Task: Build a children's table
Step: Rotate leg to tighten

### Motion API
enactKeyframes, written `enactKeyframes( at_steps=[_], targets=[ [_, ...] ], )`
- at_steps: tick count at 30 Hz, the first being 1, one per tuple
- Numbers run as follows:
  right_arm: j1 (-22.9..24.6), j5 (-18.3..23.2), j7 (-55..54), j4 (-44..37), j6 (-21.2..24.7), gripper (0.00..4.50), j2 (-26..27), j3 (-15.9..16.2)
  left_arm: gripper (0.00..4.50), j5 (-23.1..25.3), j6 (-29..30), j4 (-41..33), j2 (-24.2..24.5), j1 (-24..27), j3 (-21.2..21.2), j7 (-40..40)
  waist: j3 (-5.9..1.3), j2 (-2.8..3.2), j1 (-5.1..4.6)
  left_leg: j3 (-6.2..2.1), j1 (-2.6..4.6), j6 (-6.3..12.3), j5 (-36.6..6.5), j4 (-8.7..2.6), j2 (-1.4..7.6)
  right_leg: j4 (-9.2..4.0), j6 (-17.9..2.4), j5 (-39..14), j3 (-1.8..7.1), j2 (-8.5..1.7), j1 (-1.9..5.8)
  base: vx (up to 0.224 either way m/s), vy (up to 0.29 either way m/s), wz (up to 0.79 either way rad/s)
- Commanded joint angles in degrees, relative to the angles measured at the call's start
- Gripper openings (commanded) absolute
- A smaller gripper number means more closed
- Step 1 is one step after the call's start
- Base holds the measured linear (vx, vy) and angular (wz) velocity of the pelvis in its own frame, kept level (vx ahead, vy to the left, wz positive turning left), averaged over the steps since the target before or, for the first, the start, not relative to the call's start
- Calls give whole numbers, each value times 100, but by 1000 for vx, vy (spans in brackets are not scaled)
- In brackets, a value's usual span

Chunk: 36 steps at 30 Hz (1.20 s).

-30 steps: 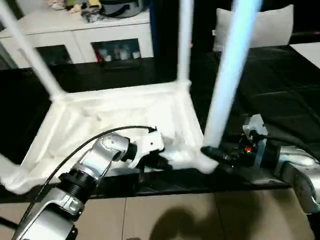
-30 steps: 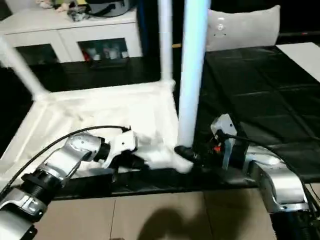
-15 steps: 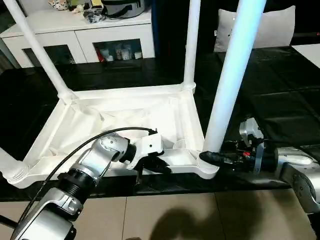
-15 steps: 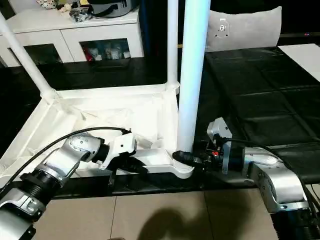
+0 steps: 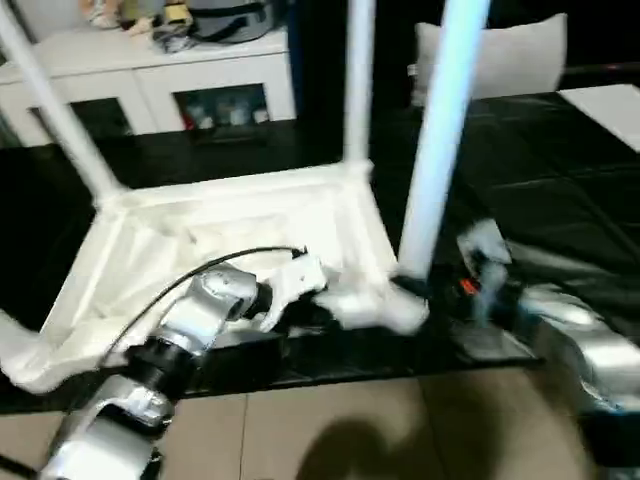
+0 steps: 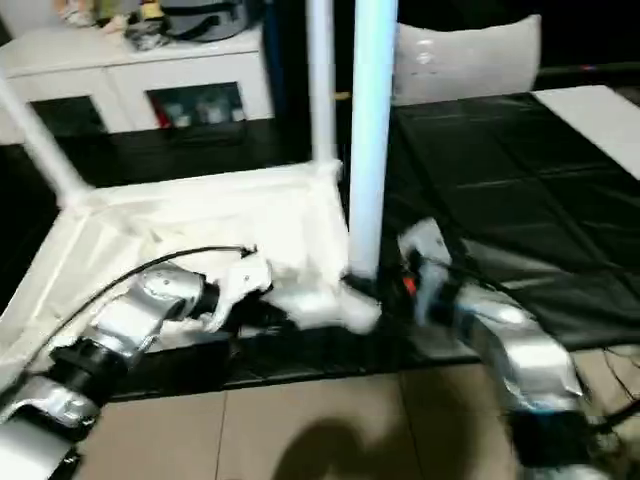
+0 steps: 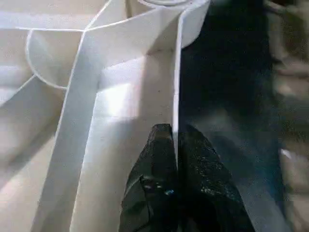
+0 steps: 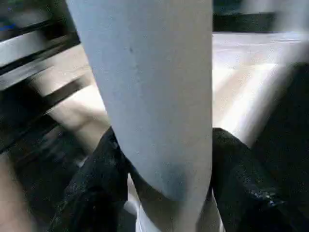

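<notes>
The children's table lies upside down on the black mat, its ribbed white top (image 5: 230,230) facing up. Four white legs stand in corner sockets: near right (image 5: 435,150), near left, back right (image 5: 358,80) and back left (image 5: 55,110). My left gripper (image 7: 175,133) is shut on the thin rim wall of the top's near edge, close to the near right corner (image 5: 385,310). My right gripper (image 8: 164,145) reaches in from the right at the foot of the near right leg (image 8: 154,87). Its black fingers (image 8: 96,179) press on both sides of that leg.
A white low cabinet with glass doors (image 5: 150,80) stands behind the table. A pale cushion (image 5: 510,55) sits at the back right. The black mat (image 5: 560,160) stretches to the right, and tan floor (image 5: 330,430) lies in front of it.
The right gripper's fingers have drawn in around the foot of the near right leg. The left gripper keeps its hold on the rim. The camera has shifted a little.
</notes>
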Motion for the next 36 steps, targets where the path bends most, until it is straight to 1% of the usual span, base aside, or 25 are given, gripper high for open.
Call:
enactKeyframes(
  at_steps=[1, 2, 3, 4, 5, 6, 7, 9, 11, 13, 15, 17, 18, 20, 22, 23, 24, 25, 26, 27, 29, 32, 33, 35, 36],
  targets=[
    [-169, -241, -933, 410, 313, 204, 353, 42, 0, -115, 280, 17, -375, -264, 309, 845, -284, -115, -84, -15, 11, 174, -1599, -411, 39, -607, -245, -3364, 89, -264, 267, 0, 0, 0],
    [-202, -281, -1068, 460, 311, 204, 420, 30, 0, -86, 335, 56, -441, -297, 350, 1031, -294, -119, -106, -19, 24, 174, -1625, -402, 33, -617, -231, -3359, 88, -262, 261, 0, 0, 0],
    [-211, -295, -1112, 491, 250, 204, 460, 28, 0, -81, 356, 105, -493, -324, 377, 1137, -325, -119, -122, -32, 3, 242, -1529, -412, 35, -597, -253, -3135, 98, -278, 312, 0, 0, 0],
    [-206, -284, -1144, 532, 104, 204, 524, 1, 0, -79, 328, 135, -549, -338, 378, 1187, -333, -112, -130, -32, -31, 300, -1460, -427, 49, -583, -288, -2969, 113, -278, 327, 0, 0, 0],
    [-192, -295, -1154, 543, 32, 258, 553, -11, 0, -74, 297, 122, -573, -331, 365, 1178, -334, -125, -136, -23, -43, 385, -1416, -427, 61, -568, -363, -2748, 137, -281, 323, 0, 0, 0],
    [-167, -285, -1113, 525, 32, 271, 552, -3, 0, -66, 274, 105, -567, -319, 348, 1145, -343, -129, -131, -23, -49, 409, -1369, -429, 61, -556, -394, -2676, 143, -284, 333, 0, 0, 0],
    [-140, -278, -1074, 498, 45, 271, 547, 8, 0, -53, 246, 91, -550, -306, 325, 1102, -353, -122, -126, -16, -58, 467, -1243, -422, 64, -530, -466, -2485, 167, -287, 338, 0, 0, 0],
    [-102, -305, -1064, 438, 68, 277, 556, 9, 0, 19, 129, 68, -513, -274, 275, 1028, -361, -129, -104, -3, -64, 529, -1054, -410, 68, -507, -568, -2279, 187, -294, 344, 0, 0, 0],
    [-67, -277, -1014, 367, 60, 310, 536, -23, 0, 62, 7, 63, -449, -241, 240, 959, -377, -131, -79, -1, -76, 560, -865, -403, 75, -467, -637, -2098, 196, -300, 366, 0, 0, 0],
    [-47, -274, -992, 333, 24, 318, 494, -29, 0, 74, -25, 45, -387, -214, 203, 921, -390, -117, -62, -5, -78, 591, -710, -395, 93, -430, -695, -1913, 203, -302, 370, 0, 0, 0],
    [-8, -284, -869, 344, -69, 343, 380, 12, 0, 99, -82, 42, -305, -187, 151, 872, -392, -113, -57, -2, -75, 602, -649, -392, 101, -413, -758, -1767, 206, -294, 370, 0, 0, 0],
    [46, -311, -708, 324, -137, 364, 241, 48, 0, 118, -118, 50, -242, -171, 116, 813, -383, -106, -37, 3, -67, 596, -734, -399, 111, -413, -781, -1795, 213, -300, 374, 0, 0, 0],
    [71, -291, -614, 308, -152, 364, 175, 29, 0, 120, -142, 51, -212, -168, 101, 760, -382, -125, -35, 8, -66, 598, -748, -399, 113, -419, -780, -1804, 216, -298, 371, 0, 0, 0],
    [128, -234, -369, 262, -174, 398, -7, -9, 0, 112, -198, 19, -134, -150, 60, 600, -374, -120, -17, 7, -55, 593, -819, -408, 119, -425, -770, -1893, 217, -298, 370, 0, 0, 0],
    [158, -230, -240, 239, -201, 408, -113, -2, 0, 100, -240, -15, -91, -132, 31, 492, -370, -126, -8, 6, -60, 578, -861, -411, 120, -419, -767, -1915, 221, -300, 376, 0, 0, 0],
    [216, -216, 1, 197, -234, 418, -299, -6, 0, 89, -306, -53, -21, -106, -17, 332, -369, -109, -4, 6, -56, 572, -871, -412, 118, -420, -767, -1937, 220, -303, 375, 0, 0, 0],
    [228, -210, 52, 190, -238, 430, -337, -10, 0, 90, -318, -59, -8, -101, -26, 305, -372, -123, 4, 9, -56, 588, -853, -404, 121, -424, -764, -1919, 227, -305, 375, 0, 0, 0],
    [295, -171, 277, 146, -295, 441, -531, -50, 0, 83, -371, -81, 63, -79, -81, 145, -379, -114, 19, 10, -55, 606, -811, -398, 120, -418, -784, -1872, 226, -306, 376, 0, 0, 0],
    [295, -171, 277, 146, -295, 447, -531, -50, 0, 83, -371, -81, 63, -79, -81, 145, -376, -121, 22, 11, -60, 616, -814, -399, 124, -418, -783, -1868, 227, -309, 380, 0, 0, 0],
    [307, -162, 316, 139, -311, 447, -572, -58, 0, 82, -390, -82, 80, -76, -94, 109, -376, -110, 24, 9, -64, 613, -800, -399, 126, -402, -802, -1844, 225, -307, 381, 0, 0, 0],
    [404, -122, 643, 99, -478, 447, -849, -100, 0, 74, -654, -100, 223, -44, -206, -226, -373, -126, 34, 12, -53, 639, -853, -398, 127, -420, -801, -1910, 221, -305, 373, 0, 0, 0],
    [432, -107, 782, 96, -531, 447, -945, -117, 0, 92, -826, -86, 286, -35, -262, -353, -374, -121, 62, 15, -47, 645, -854, -397, 136, -417, -792, -1951, 226, -306, 364, 0, 0, 0],
    [453, -96, 903, 79, -570, 447, -1023, -111, 0, 132, -972, -63, 353, -26, -330, -475, -369, -122, 85, 18, -40, 643, -863, -399, 139, -421, -792, -1983, 226, -305, 356, 0, 0, 0],
    [464, -89, 964, 65, -596, 447, -1060, -100, 0, 145, -1016, -58, 384, -22, -357, -548, -374, -119, 125, 24, -30, 638, -859, -397, 149, -417, -802, -1993, 232, -308, 347, 0, 0, 0],
    [477, -58, 1062, 34, -601, 447, -1098, -75, 0, 125, -1017, -86, 427, -12, -387, -687, -374, -129, 149, 26, -21, 638, -873, -400, 160, -415, -822, -1981, 232, -310, 342, 0, 0, 0]
  ],
)
